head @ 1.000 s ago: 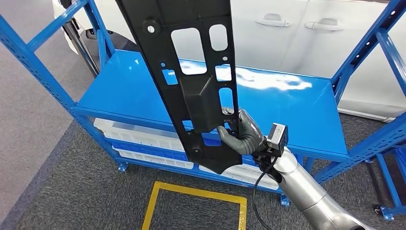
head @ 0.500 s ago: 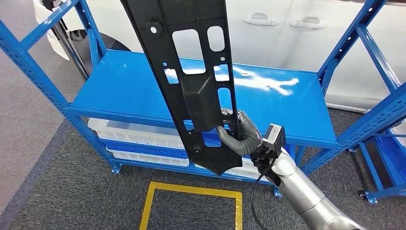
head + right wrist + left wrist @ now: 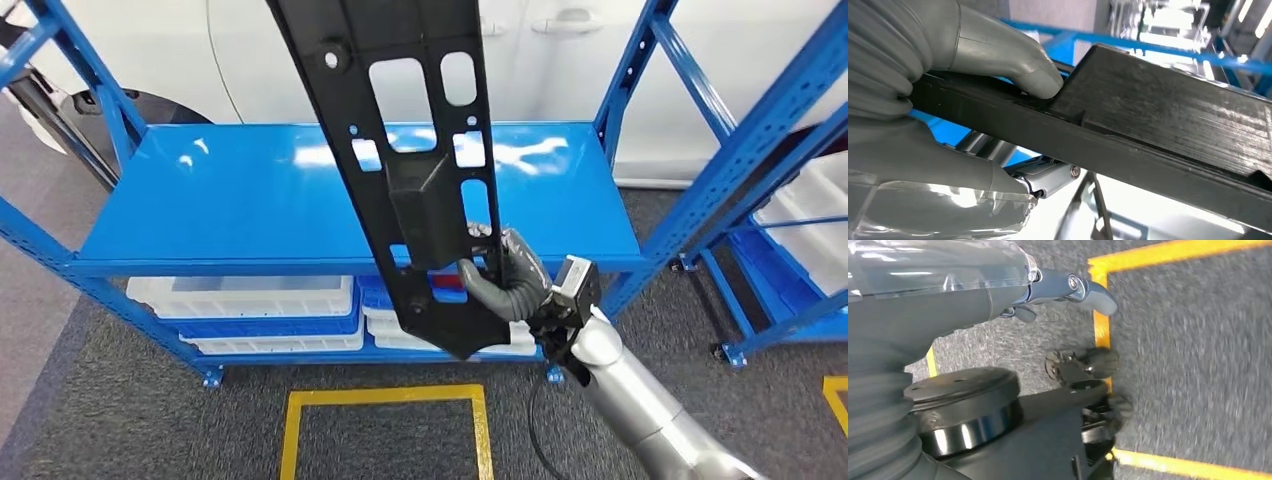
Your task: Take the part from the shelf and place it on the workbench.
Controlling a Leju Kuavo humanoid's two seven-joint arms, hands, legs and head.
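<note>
Part (image 3: 400,130), long black perforated plastic panel, gripped by right hand (image 3: 505,280).

a car workshop: blue steel shelving (image 3: 330,200), white car doors (image 3: 300,60), floor tape (image 3: 385,397)

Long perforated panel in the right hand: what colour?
Black; the long perforated panel shows best in the head view.

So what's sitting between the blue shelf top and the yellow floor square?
In the head view, white bins on blue trays fill the lower shelf level, then bare grey carpet runs to the yellow square.
</note>
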